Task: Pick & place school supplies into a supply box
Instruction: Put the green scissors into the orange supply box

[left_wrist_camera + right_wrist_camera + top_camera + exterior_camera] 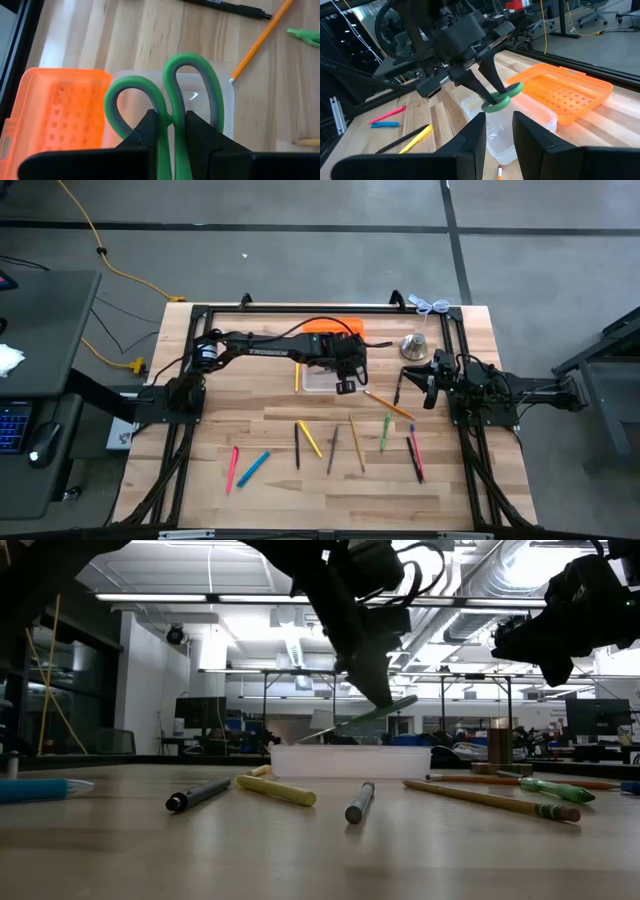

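The scissors [170,95] are pinched between the left gripper [172,132]'s fingers, green handle loops pointing out ahead, hanging right over the clear supply box [512,127] near the back of the worktop [300,480]. The box looks empty as far as I can tell, with the orange lid-like piece [565,92] touching or just beside it.

For this step I'd say: line the scissors up with the box's long side before going down — they look nearly as long as the box, so any twist and they'll perch on the rim. Lower until they're inside the walls, then let go.

The right gripper [499,135] hovers near the silver bell [415,346], fingers apart and holding nothing. Pens and pencils [330,445] are scattered across the front of the worktop.
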